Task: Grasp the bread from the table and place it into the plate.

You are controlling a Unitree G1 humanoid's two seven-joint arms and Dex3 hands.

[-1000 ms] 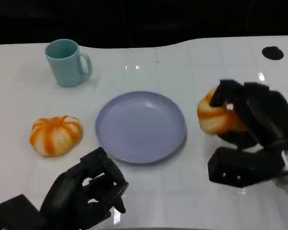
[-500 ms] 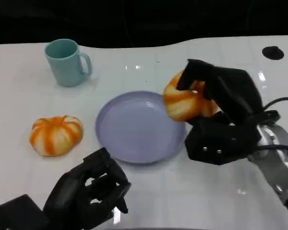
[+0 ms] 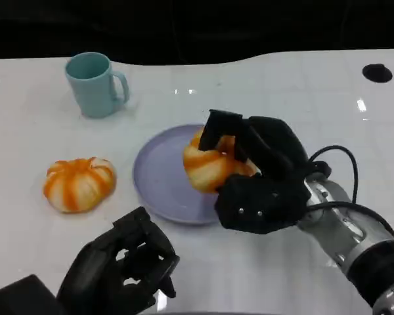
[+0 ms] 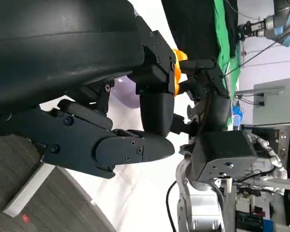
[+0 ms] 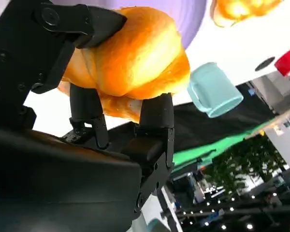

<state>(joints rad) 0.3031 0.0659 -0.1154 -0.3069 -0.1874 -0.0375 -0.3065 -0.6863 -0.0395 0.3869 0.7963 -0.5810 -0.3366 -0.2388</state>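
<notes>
My right hand (image 3: 259,177) grips a round orange-and-white bread (image 3: 208,167) and holds it over the right half of the lavender plate (image 3: 157,177). The right wrist view shows that bread (image 5: 130,58) close up, clamped between the black fingers (image 5: 154,116), with the plate (image 5: 188,12) behind it. A second striped bread (image 3: 78,184) lies on the white table left of the plate. My left hand (image 3: 121,269) sits low at the front left with its fingers curled in and nothing in them; the left wrist view shows those fingers (image 4: 121,145) and the right hand (image 4: 205,92) beyond.
A teal mug (image 3: 93,84) stands at the back left, well behind the plate; the right wrist view shows the mug (image 5: 213,92) too. Two dark round holes (image 3: 377,73) mark the table's far corners. Bare white table lies right of the plate and in front of it.
My right hand has carried the bread leftward from the table's right side to above the plate. The left hand has stayed put; the picture shifted slightly.
</notes>
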